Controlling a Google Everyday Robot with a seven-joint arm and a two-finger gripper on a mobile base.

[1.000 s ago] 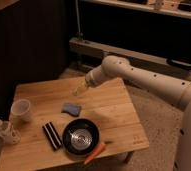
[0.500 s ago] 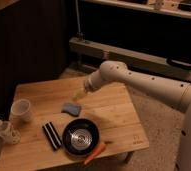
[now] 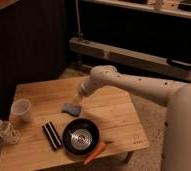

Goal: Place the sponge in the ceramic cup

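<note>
A small blue-grey sponge (image 3: 70, 108) lies flat on the wooden table (image 3: 114, 112), near its middle. My gripper (image 3: 79, 101) hangs at the end of the white arm just above and to the right of the sponge, pointing down at it. The white ceramic cup (image 3: 21, 110) stands upright near the table's left edge, well left of the sponge and the gripper.
A black bowl with a shiny inside (image 3: 81, 138) sits in front of the sponge. A black striped block (image 3: 52, 135) lies to the bowl's left, an orange carrot (image 3: 95, 153) at the front edge. A clear plastic bottle (image 3: 6, 131) stands at the left edge.
The arm has moved slightly down, bringing the gripper a little closer to the sponge. The sponge and cup have not moved.
</note>
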